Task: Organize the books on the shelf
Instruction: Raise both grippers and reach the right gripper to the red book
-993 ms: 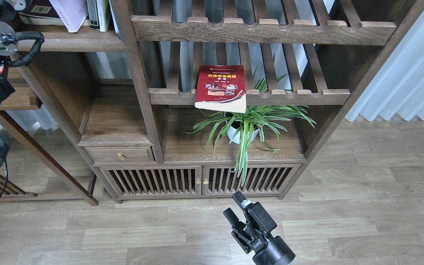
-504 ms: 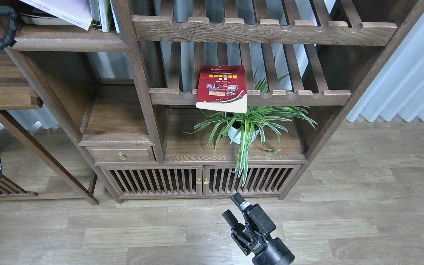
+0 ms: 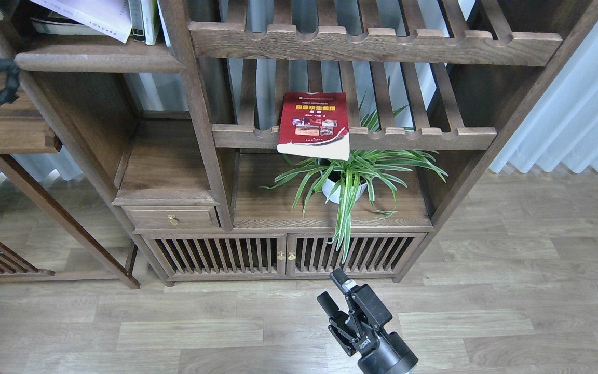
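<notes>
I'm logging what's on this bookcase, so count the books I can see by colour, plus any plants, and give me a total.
Red book, on the slatted rack: 1
Pale white-lavender book, on the solid top-left shelf: 1
Dark book lying under it: 1
Upright white-spined books: 2
Potted plant: 1
Total: 6

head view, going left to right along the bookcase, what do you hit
pale book lying tilted on the solid shelf → small drawer with brass knob → red book on the slatted rack → potted plant just under it → white curtain
</notes>
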You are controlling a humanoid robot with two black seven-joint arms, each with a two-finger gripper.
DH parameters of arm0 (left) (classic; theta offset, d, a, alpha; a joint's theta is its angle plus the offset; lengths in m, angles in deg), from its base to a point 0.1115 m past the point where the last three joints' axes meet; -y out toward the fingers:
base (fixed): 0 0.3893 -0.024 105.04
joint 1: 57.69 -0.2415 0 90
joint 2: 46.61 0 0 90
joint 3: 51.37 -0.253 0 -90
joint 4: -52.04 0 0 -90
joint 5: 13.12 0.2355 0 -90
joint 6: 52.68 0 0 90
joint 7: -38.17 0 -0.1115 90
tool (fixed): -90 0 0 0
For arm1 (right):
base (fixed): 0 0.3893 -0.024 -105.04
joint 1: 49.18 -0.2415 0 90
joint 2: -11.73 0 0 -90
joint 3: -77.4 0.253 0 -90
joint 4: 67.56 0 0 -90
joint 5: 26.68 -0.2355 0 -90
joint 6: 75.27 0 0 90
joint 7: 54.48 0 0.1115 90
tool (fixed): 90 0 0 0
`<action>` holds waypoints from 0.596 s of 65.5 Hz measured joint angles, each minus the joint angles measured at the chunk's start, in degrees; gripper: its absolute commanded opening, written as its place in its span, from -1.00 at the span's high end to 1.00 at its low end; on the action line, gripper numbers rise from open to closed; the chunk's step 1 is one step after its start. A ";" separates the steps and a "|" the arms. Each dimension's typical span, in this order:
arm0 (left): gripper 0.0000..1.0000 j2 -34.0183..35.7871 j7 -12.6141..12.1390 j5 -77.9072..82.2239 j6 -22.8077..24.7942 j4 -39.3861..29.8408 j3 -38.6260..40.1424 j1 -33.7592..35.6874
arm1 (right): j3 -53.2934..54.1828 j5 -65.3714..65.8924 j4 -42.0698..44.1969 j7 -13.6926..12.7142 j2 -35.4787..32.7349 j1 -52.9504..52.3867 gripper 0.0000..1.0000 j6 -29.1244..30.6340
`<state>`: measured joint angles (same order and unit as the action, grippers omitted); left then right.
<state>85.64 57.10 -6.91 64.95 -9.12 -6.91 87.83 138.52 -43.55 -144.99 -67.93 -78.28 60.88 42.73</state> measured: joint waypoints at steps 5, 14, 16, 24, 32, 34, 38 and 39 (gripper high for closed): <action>-0.99 1.70 -0.14 -0.72 0.29 -4.94 1.22 -5.13 | 0.06 0.00 0.62 0.00 0.02 -1.21 -0.84 0.00; -0.98 0.67 -1.73 -0.96 0.37 -9.36 4.91 -14.61 | 1.39 0.02 1.77 0.53 0.02 -4.02 -0.84 0.00; -0.98 -0.16 -2.15 -0.96 0.37 -9.69 5.64 -16.79 | 1.96 0.06 2.01 0.61 0.02 -4.68 -0.84 0.00; -0.98 -5.13 -3.71 -0.85 0.37 -9.71 9.97 -25.70 | 4.61 0.18 2.47 0.69 0.02 -7.01 -0.84 0.00; -0.98 -13.75 -7.87 -0.43 0.38 -7.51 14.27 -33.17 | 6.08 0.46 2.92 0.69 0.01 -8.99 -0.85 0.00; -0.98 -16.04 -8.80 -0.42 0.39 -6.38 15.30 -34.46 | 6.14 0.49 3.34 0.70 0.01 -9.96 -0.85 0.00; -0.98 -20.44 -10.45 -0.31 0.39 -4.49 16.40 -36.74 | 6.27 0.55 4.55 0.72 0.01 -12.24 -0.87 0.00; -0.98 -21.52 -10.84 -0.31 0.39 -4.14 16.84 -37.22 | 6.27 0.57 5.06 0.71 0.01 -12.96 -0.88 0.00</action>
<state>64.11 46.26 -7.23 65.34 -13.26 9.93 50.62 144.79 -42.98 -139.93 -67.22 -78.27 47.92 42.73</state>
